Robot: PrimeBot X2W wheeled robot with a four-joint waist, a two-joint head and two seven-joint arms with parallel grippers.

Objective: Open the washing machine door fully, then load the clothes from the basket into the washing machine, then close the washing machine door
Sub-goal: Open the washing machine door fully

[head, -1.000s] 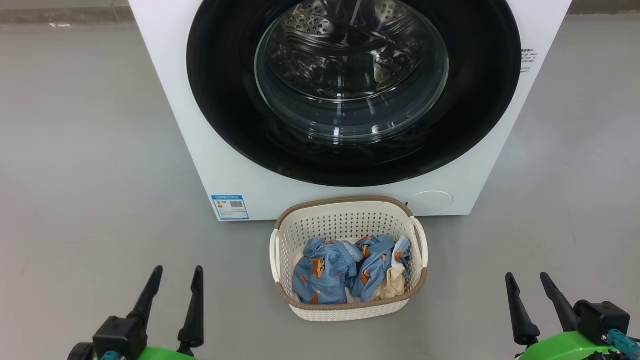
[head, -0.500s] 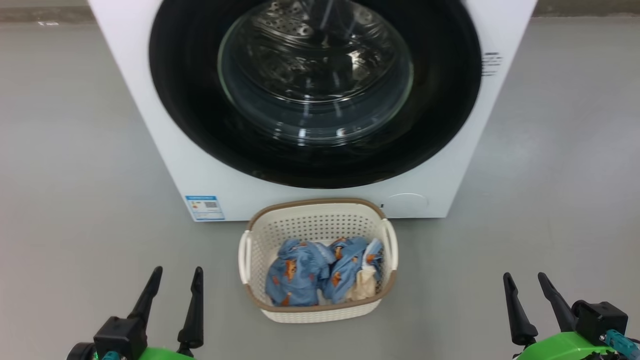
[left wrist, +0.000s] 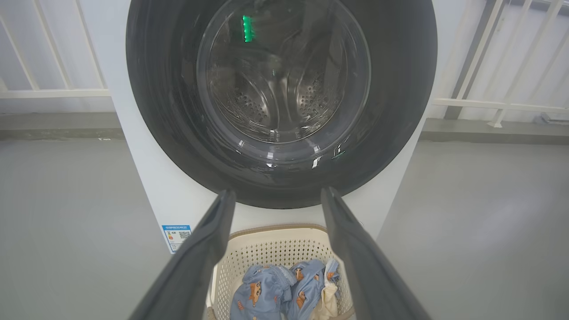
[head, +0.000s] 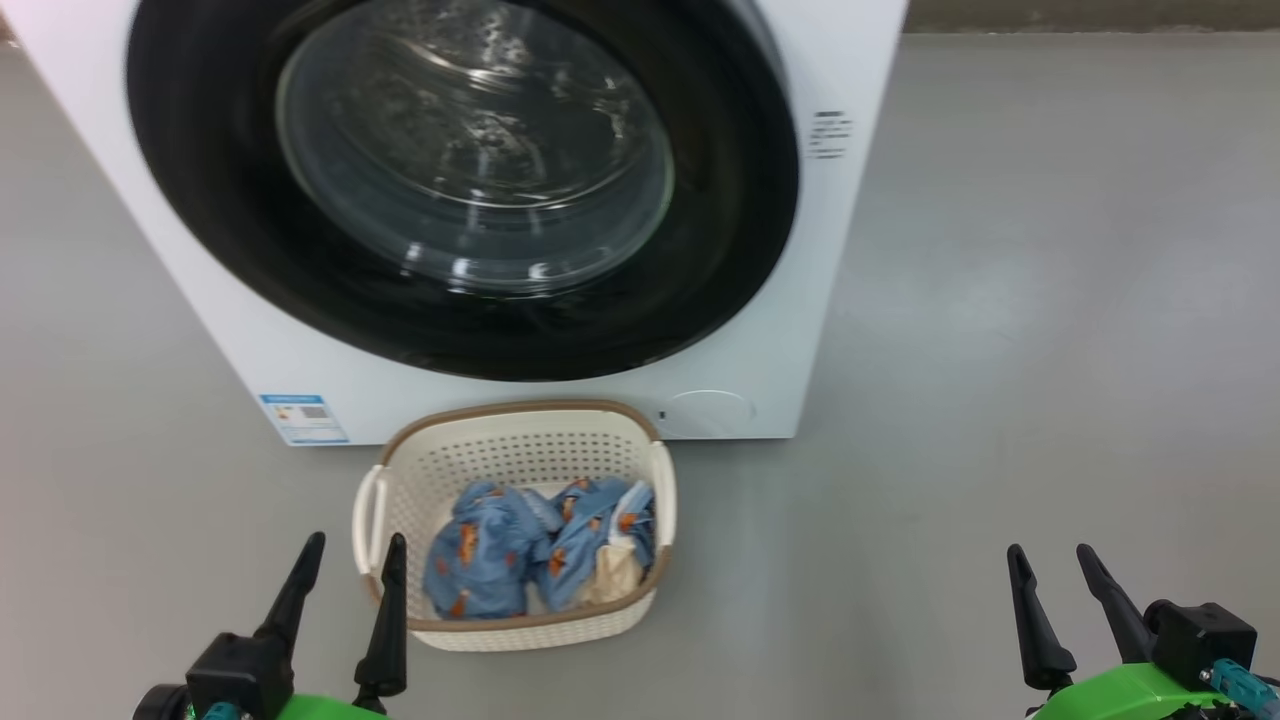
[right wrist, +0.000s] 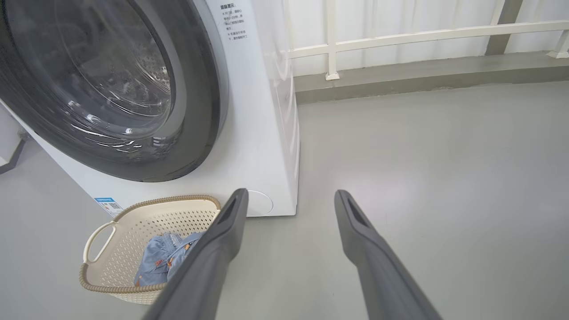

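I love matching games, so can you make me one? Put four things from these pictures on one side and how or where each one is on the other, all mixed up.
Things:
1. washing machine door
2. clothes
3. basket
4. left gripper

States and places:
A. open, holding nothing
B. shut
C. standing in front of the washing machine
D. lying in the basket

Pairs: 1-B, 2-D, 3-C, 4-A
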